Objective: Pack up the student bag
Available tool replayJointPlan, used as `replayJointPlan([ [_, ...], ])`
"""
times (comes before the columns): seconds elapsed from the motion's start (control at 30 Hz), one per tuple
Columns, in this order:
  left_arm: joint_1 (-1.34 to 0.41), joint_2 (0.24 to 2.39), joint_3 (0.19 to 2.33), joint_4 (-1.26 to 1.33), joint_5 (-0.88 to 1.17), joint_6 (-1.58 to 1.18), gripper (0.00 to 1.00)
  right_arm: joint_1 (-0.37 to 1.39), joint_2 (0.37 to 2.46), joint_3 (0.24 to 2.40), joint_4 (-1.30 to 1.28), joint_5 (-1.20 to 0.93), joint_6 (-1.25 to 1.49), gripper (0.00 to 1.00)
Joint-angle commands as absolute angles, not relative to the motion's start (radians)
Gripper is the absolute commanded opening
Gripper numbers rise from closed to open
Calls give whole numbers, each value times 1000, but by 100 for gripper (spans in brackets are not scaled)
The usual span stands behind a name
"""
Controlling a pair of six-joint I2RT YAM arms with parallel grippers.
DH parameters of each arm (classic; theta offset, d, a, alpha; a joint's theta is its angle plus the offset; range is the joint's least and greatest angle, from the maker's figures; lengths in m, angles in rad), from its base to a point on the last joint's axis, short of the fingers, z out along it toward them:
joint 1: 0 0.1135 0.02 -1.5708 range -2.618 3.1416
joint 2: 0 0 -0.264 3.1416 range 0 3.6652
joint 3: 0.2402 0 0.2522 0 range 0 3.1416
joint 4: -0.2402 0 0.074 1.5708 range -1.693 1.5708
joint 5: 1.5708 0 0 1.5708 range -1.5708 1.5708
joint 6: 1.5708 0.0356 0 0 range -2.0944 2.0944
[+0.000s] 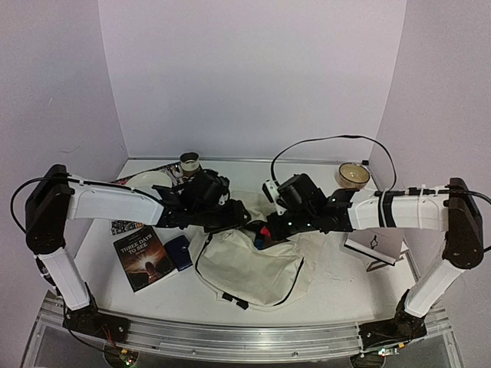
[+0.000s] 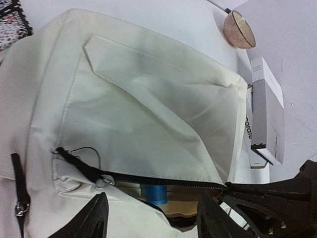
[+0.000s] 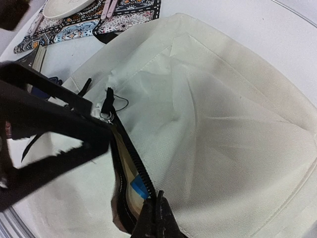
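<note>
The cream student bag point(image 1: 257, 268) lies in the middle of the table, its black zipper partly open. In the left wrist view the bag point(image 2: 148, 114) fills the frame, and a blue item point(image 2: 153, 193) and something tan show inside the opening. My left gripper point(image 2: 151, 220) is open, its fingers point(image 2: 94, 218) spread over the near lip of the opening. My right gripper point(image 3: 157, 218) is shut on the bag's zipper edge point(image 3: 141, 171) at the end of the opening. The two grippers meet over the bag's top point(image 1: 257, 222).
A dark book point(image 1: 142, 257) and a small blue case point(image 1: 179, 251) lie left of the bag. A plate point(image 1: 146, 184), a patterned mat point(image 3: 99, 22) and a tin point(image 1: 189, 162) are at the back left. A bowl point(image 1: 354, 175) and a white box point(image 1: 376, 245) are to the right.
</note>
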State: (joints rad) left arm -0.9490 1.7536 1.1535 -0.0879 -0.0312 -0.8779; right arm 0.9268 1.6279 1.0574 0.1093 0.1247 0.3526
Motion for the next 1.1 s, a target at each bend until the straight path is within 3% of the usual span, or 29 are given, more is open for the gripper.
replayJointPlan([
  [0.0,-900,1651,1104,-170,-100,-765,63,935,1585,1035,105,151,337,0],
  [0.23,-769,1699,1081,-220,-14,-695,66,935,1577,1008,104,176,321,0],
  [0.77,-736,1922,1213,-313,114,-610,64,924,1682,973,99,201,314,0],
  [0.87,-736,1938,1223,-311,154,-613,59,924,1697,981,98,186,310,0],
  [1.07,-736,1937,1228,-307,190,-613,25,925,1677,997,94,155,301,2],
])
